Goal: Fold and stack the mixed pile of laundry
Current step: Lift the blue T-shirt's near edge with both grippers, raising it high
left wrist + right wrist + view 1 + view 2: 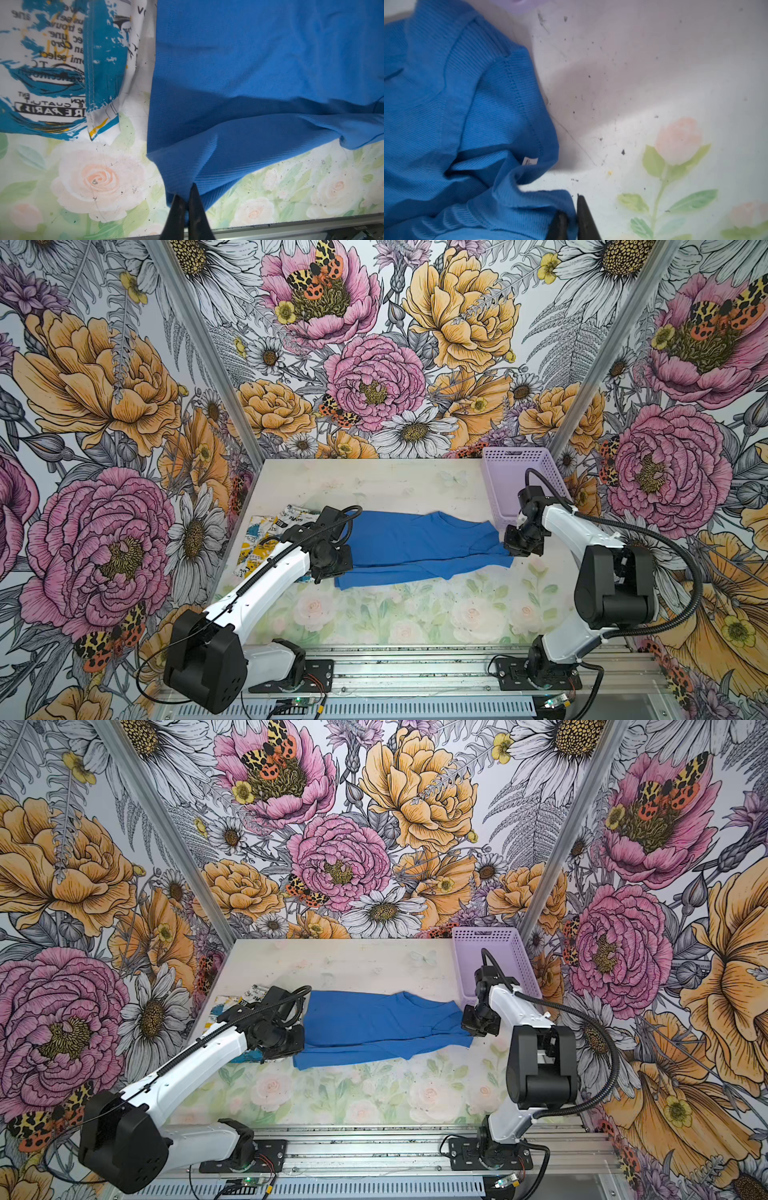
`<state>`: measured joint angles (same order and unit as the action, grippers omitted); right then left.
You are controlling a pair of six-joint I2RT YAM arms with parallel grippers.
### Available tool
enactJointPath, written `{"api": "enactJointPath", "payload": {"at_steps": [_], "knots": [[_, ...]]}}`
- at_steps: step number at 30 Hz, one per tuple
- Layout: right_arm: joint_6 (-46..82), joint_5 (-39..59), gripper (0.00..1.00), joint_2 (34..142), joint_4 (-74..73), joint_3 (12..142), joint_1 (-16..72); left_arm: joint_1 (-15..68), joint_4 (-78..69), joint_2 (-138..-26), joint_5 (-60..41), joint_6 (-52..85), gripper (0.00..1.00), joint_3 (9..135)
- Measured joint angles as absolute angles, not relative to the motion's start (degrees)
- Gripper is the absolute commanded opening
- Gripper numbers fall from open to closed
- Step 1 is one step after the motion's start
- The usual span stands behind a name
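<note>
While both arms reach low over the table [374, 481], the blue T-shirt [415, 543] lies spread across its middle, long side running left to right in both top views. Mostly flat; creases and a doubled strip along the near edge.

Left fingers [191, 205]: pressed tight together on the shirt's near left corner. Left wrist view shows the cloth drawn up into a peak where it is pinched, clear of the table around it.

Right fingers [580, 209]: at the shirt's right end, almost together, a hem of blue cloth caught in the narrow gap between them. A small white label [530, 161] shows in the folds close by.

Printed garment [266, 539]: white, black lettering, yellow and blue splashes. It lies flat at the table's left, partly under the left arm. A thin strip of bare table separates it from the shirt in the left wrist view.

Lavender basket [515, 477]: far right corner, behind the right arm. The shirt's right end lies near it; contact cannot be told.
</note>
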<state>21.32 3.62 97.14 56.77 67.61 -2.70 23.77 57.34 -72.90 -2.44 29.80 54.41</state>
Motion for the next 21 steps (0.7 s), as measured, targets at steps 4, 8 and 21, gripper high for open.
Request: {"api": "enactJointPath", "payload": {"at_steps": [4, 8, 21], "knots": [[21.5, 2.7, 0.39, 95.2, 56.1, 67.8, -1.4, 23.8, 56.2, -73.4, -2.6, 29.8, 0.0, 54.3], [22.8, 1.8, 0.42, 87.6, 55.5, 64.7, 2.2, 23.8, 55.8, -73.3, -2.6, 29.8, 0.0, 54.3], [25.0, 1.5, 0.42, 82.7, 52.1, 54.1, 3.6, 23.6, 55.2, -73.1, -3.0, 29.4, 0.0, 53.6]]}}
